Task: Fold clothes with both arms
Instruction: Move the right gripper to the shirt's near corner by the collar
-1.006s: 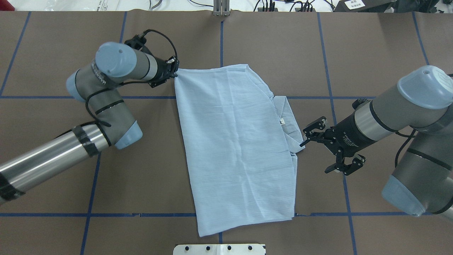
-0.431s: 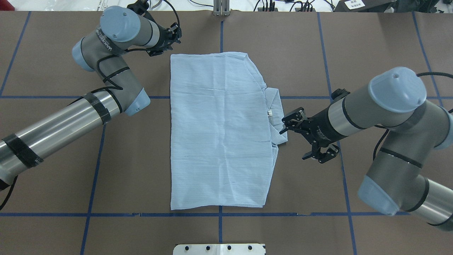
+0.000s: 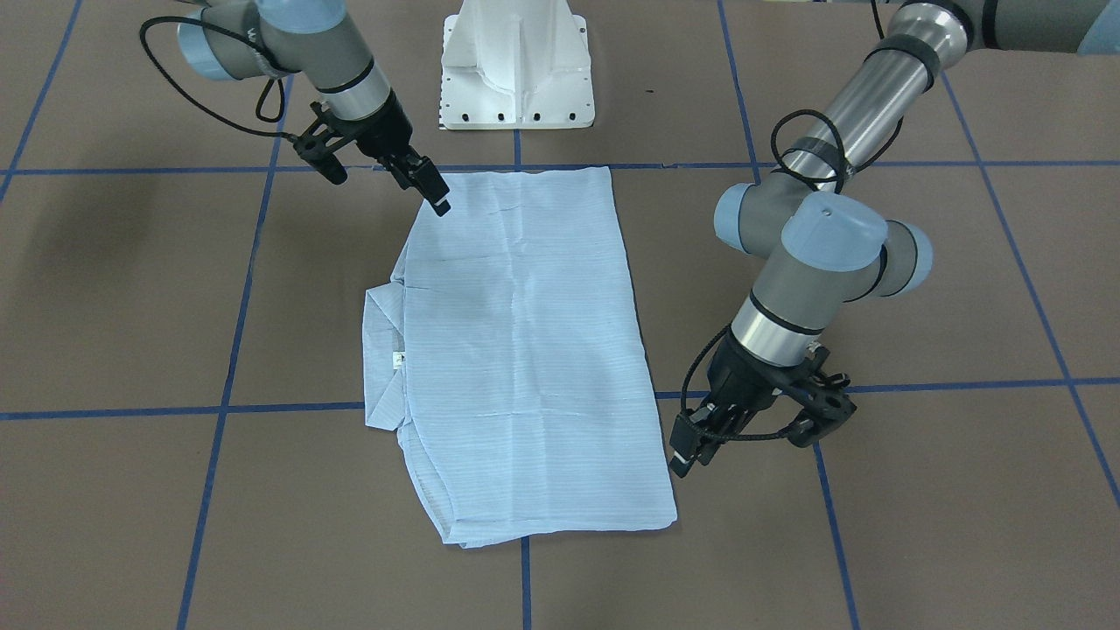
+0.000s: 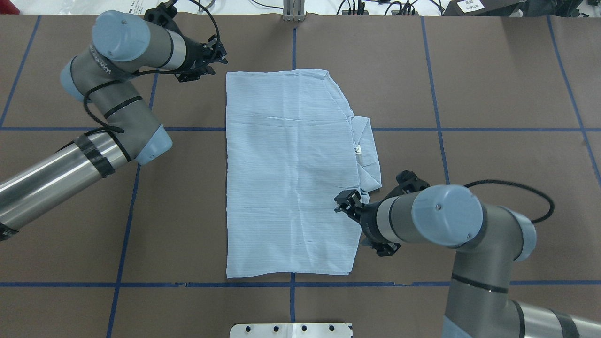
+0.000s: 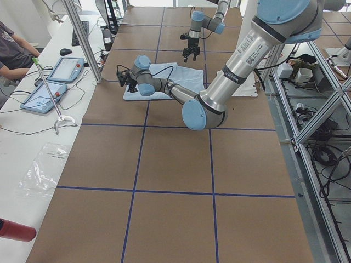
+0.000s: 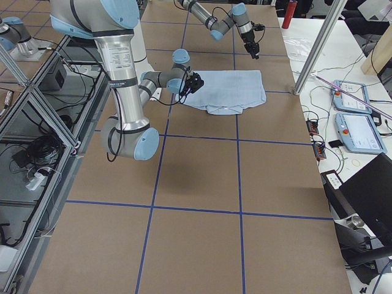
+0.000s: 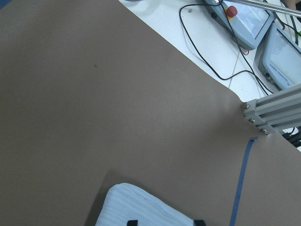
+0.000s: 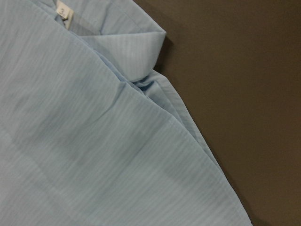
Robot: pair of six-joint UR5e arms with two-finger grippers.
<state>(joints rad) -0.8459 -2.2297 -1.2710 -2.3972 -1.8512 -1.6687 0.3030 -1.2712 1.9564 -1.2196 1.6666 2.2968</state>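
Note:
The light-blue shirt (image 4: 291, 173) lies flat on the brown table as a folded rectangle, seen as well in the front view (image 3: 525, 350). Its collar (image 4: 368, 155) and white tag (image 4: 358, 149) stick out on the right side. My left gripper (image 4: 211, 63) is open and empty just off the shirt's far-left corner, and its fingertips (image 7: 132, 222) show apart at the bottom of the left wrist view. My right gripper (image 4: 364, 223) is open above the shirt's right edge, below the collar. The right wrist view shows collar, cloth and bare table.
Blue tape lines (image 4: 441, 129) divide the table into squares. The white pedestal base (image 4: 291, 330) sits at the near edge. An aluminium post (image 4: 293, 11) and cables stand past the far edge. Control pendants (image 7: 249, 19) lie beyond it, where a person (image 5: 13, 49) sits.
My left gripper let go of the shirt's far-left corner and drew back to the left. The shirt settled flat, shifted left. My right gripper swung in over the shirt's right edge.

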